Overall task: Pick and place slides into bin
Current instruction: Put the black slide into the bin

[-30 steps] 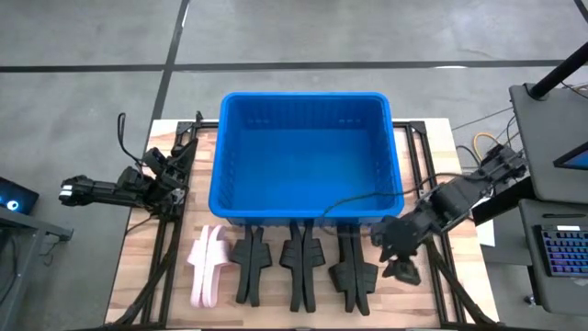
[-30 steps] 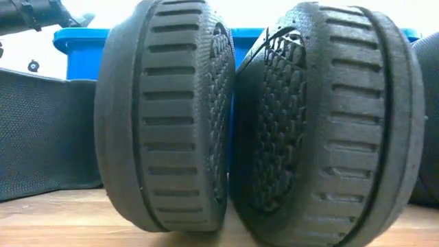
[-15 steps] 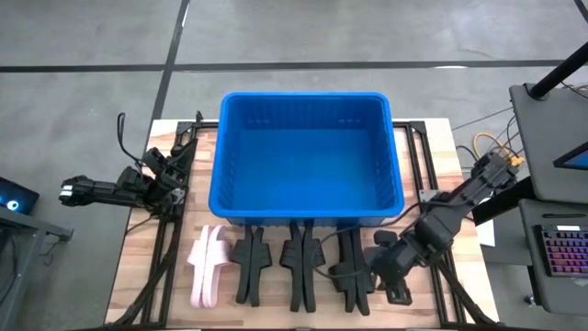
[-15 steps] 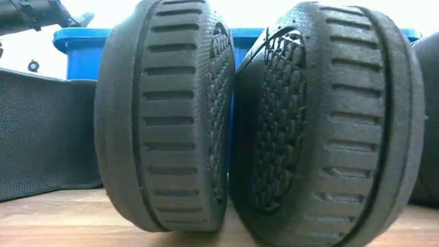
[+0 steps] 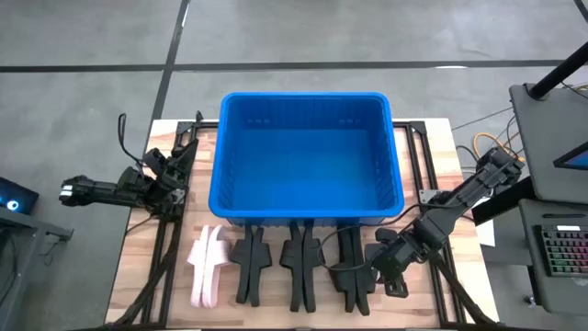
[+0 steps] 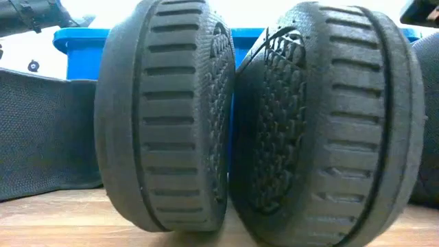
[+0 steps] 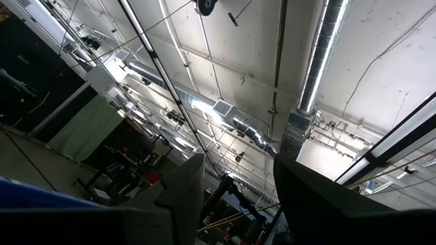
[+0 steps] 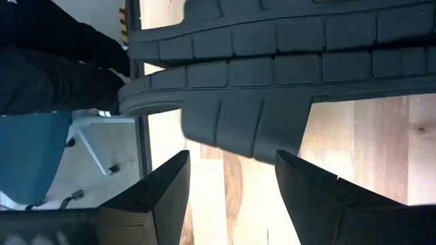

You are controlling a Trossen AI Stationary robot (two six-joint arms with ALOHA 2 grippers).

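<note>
The blue bin (image 5: 303,156) stands at the middle of the wooden table. In front of it, slides stand in a row on their long side edges: a pink pair (image 5: 207,267) and three black pairs (image 5: 250,267) (image 5: 300,267) (image 5: 352,271). Two black slides (image 6: 164,116) (image 6: 322,123) fill the low view. My right gripper (image 5: 388,276) hangs open, pointing steeply down, just right of the rightmost black pair. In its wrist view the fingers (image 8: 231,197) stand short of that slide's strap (image 8: 252,129). My left gripper (image 7: 238,197) waits open at the table's left (image 5: 163,175), pointing up.
Black metal rails (image 5: 427,184) run along the table beside the bin on both sides. A desk with a keyboard (image 5: 560,257) stands off the table's right edge. Bare wood (image 5: 464,276) lies right of the rightmost slides.
My right gripper has come down and toward the table's near edge, closing on the rightmost black pair, and has tipped more steeply downward. Its fingers have stayed open. The slides and the bin have not moved.
</note>
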